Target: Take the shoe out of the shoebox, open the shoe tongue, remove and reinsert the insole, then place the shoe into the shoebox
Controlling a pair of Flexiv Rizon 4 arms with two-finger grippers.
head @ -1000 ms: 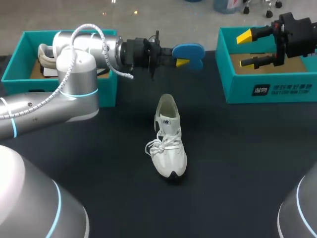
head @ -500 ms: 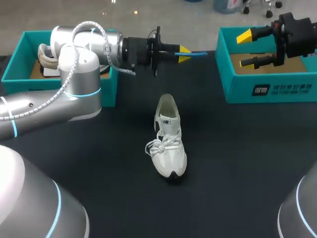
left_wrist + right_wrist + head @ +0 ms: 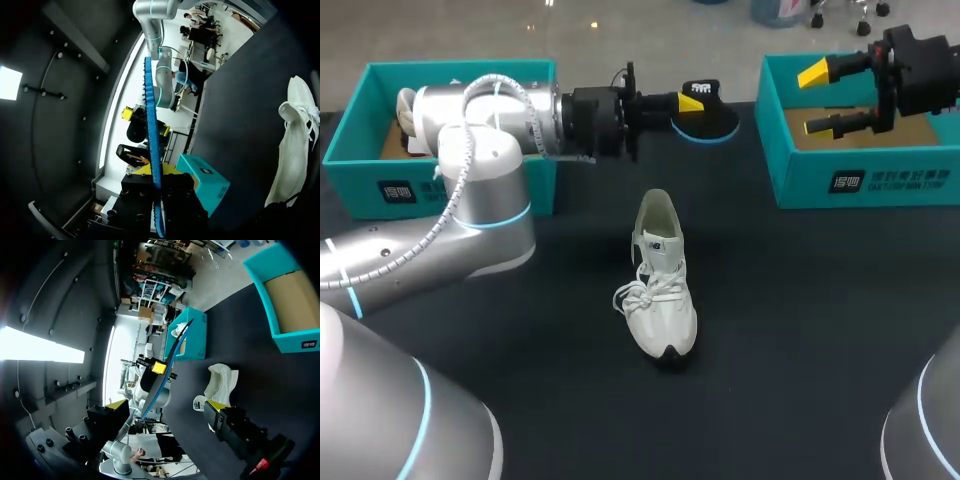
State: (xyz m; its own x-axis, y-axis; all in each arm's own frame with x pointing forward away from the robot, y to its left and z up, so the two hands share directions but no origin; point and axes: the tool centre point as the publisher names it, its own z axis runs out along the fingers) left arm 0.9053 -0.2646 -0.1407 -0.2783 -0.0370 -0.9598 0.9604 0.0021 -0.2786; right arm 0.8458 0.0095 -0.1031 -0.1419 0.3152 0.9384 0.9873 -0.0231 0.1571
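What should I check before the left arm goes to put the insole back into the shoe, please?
1. Insole gripped: ok, the left gripper is shut on the middle of it.
2. Shoe upright on the table, opening upward: ok.
3. Tongue pulled open enough: cannot tell; the laces look knotted.
4. Insole lined up over the shoe's opening: not ok, it hangs beyond the heel end, apart from the shoe.
5. Right gripper out of the way: ok, it is open over the right shoebox, away from the shoe.
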